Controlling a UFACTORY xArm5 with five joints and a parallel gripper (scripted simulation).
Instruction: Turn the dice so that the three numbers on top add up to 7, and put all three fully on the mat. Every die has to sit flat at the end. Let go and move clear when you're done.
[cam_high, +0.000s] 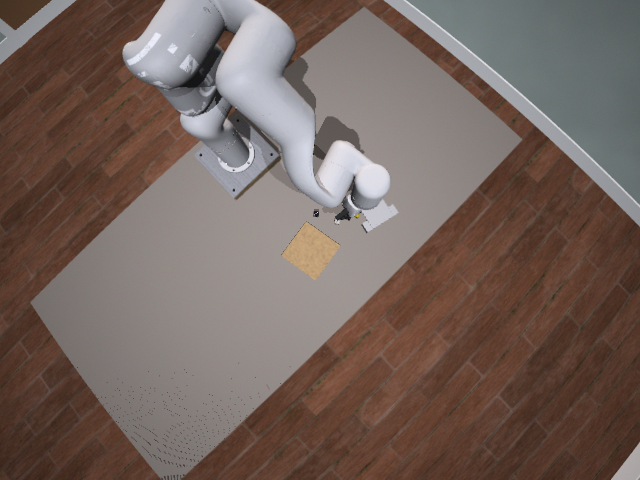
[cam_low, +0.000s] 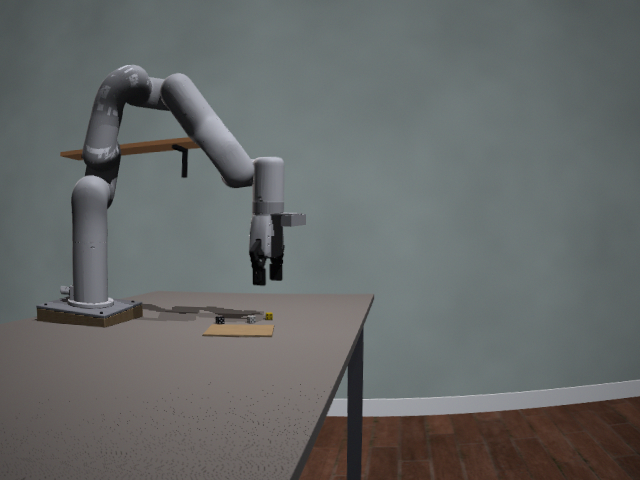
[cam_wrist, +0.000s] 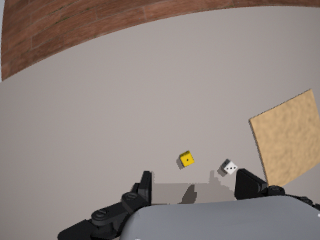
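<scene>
Three small dice lie on the grey table (cam_high: 155, 310) (cam_low: 155, 403) (cam_wrist: 100, 107), just beyond the tan mat (cam_high: 310, 250) (cam_low: 238, 330) (cam_wrist: 290, 136) and off it. They are a black die (cam_high: 315, 212) (cam_low: 220, 319), a white die (cam_high: 337, 221) (cam_low: 250, 319) (cam_wrist: 228, 168) and a yellow die (cam_high: 357, 216) (cam_low: 268, 315) (cam_wrist: 187, 159). The yellow die shows a single pip on top in the wrist view. The black die is out of the wrist view. My gripper (cam_low: 267, 279) (cam_wrist: 194, 184) is open and empty, pointing down well above the white and yellow dice.
The arm's base (cam_high: 236, 157) (cam_low: 90, 310) is bolted to the table to the left of the dice. The table's right edge drops to a wooden floor (cam_low: 465, 444). A wooden shelf (cam_low: 139, 147) hangs on the wall behind the arm.
</scene>
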